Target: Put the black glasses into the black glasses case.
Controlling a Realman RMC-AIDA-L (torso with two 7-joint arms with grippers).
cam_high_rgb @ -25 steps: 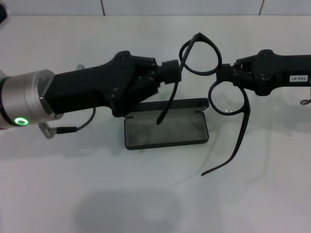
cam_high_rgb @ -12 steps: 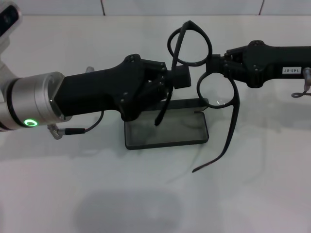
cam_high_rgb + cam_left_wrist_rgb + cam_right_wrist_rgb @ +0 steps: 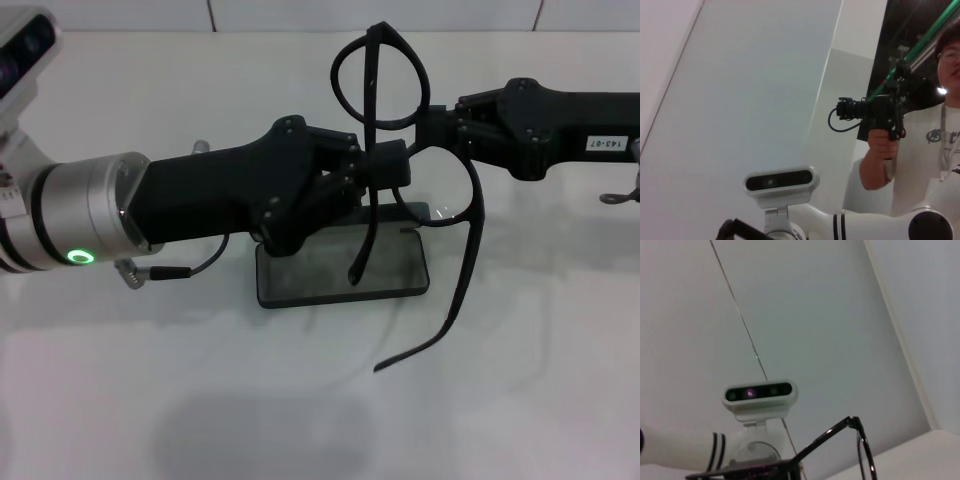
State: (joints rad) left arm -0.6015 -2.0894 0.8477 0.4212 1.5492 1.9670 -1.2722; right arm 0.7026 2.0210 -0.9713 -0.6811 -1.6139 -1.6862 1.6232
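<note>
The black glasses case (image 3: 343,260) lies open mid-surface. Above it, the black glasses (image 3: 405,130) have shifted leftward: left gripper (image 3: 385,165) fingers press against one temple, right gripper (image 3: 430,130) fingers clamp the bridge, so folding seems underway.

Head view: looking forward and down, close over a white table (image 3: 520,400). Both wrist views tilted upward toward wall and ceiling, each catching the other arm's wrist camera (image 3: 781,181) (image 3: 759,392); nothing of the table shared with the head view.
</note>
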